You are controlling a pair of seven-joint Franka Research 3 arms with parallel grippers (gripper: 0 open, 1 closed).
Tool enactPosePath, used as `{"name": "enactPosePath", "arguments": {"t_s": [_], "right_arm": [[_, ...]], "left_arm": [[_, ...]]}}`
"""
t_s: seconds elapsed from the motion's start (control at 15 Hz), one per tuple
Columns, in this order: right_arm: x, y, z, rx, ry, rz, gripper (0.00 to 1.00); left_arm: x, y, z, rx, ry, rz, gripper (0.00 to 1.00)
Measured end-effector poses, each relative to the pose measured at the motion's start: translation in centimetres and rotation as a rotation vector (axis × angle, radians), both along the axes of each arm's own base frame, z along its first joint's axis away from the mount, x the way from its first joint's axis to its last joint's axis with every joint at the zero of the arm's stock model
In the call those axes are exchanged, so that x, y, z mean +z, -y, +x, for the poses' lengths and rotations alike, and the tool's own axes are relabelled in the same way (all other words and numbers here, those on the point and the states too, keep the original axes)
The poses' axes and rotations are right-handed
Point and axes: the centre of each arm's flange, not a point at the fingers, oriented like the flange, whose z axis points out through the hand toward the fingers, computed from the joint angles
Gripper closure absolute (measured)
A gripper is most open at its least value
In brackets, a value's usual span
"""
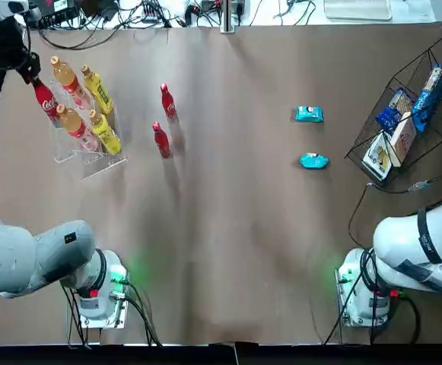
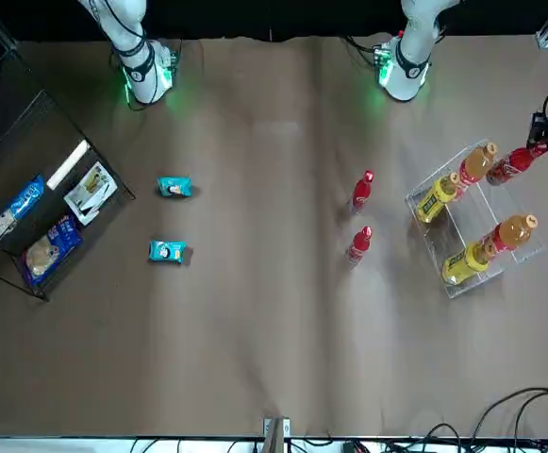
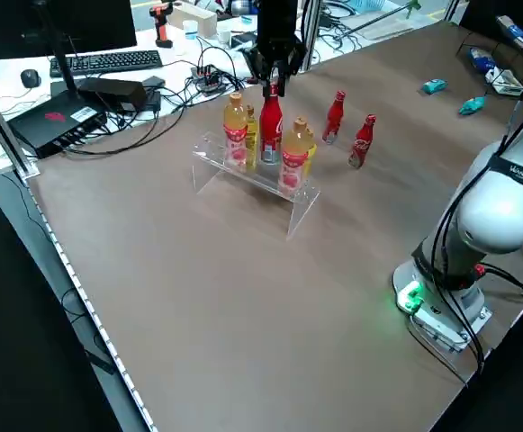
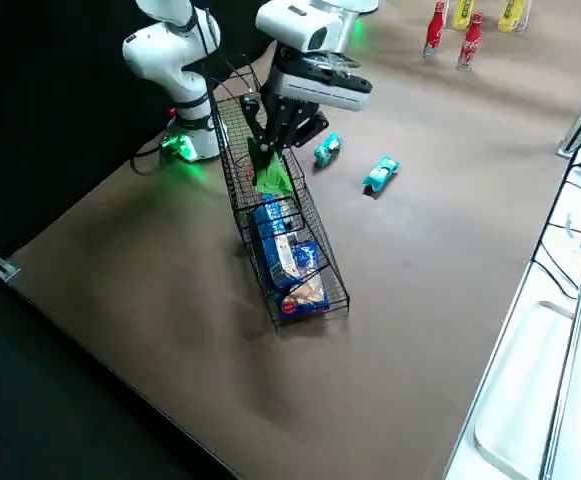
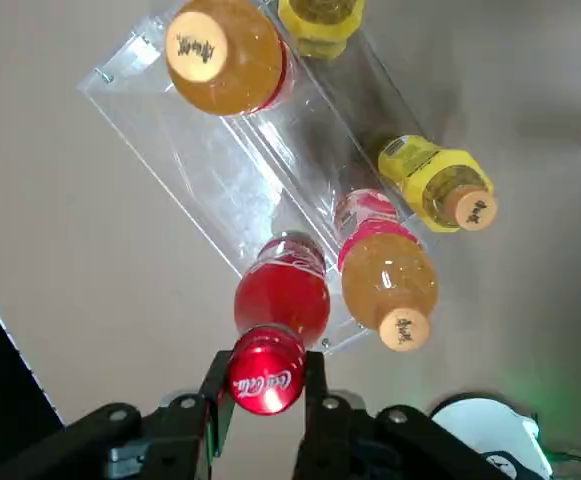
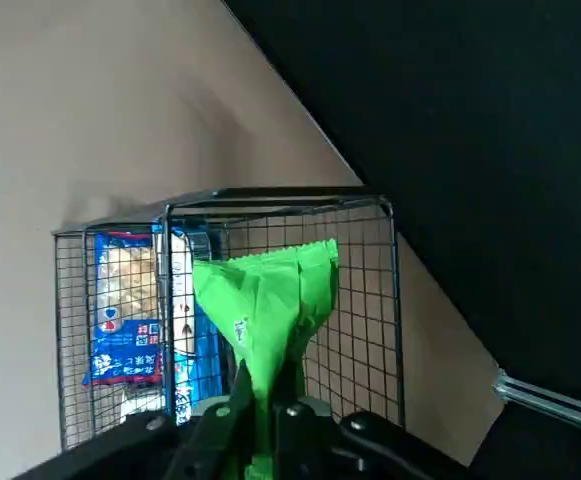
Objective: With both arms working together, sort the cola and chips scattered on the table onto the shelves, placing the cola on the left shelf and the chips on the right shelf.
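Left gripper (image 5: 263, 400) pinches the cola (image 5: 281, 300) by its cap to hang it upright over the left shelf (image 5: 220, 170); right gripper (image 6: 260, 415) pinches the green chips (image 6: 268, 310) above the right shelf (image 6: 375, 300).

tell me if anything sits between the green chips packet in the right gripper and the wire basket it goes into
Nothing visible does. The right gripper holds the green chips packet right above the open top of the black wire basket; the boxes and bags inside lie farther along it.
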Motion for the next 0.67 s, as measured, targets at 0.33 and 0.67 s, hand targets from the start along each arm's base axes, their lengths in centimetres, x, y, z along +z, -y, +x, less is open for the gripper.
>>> {"name": "enactPosePath", "arguments": {"t_s": [0.33,0.67], "right_arm": [[-1.7,-0.8,0.2,0.016,-0.036,0.008,0.79],[-1.6,-1.0,0.3,0.078,-0.062,0.008,0.73]], "left_arm": [[-1.7,0.0,-0.8,0.000,-0.010,0.002,0.68],[-2.8,-0.5,-2.4,0.017,-0.019,0.003,0.68]]}}
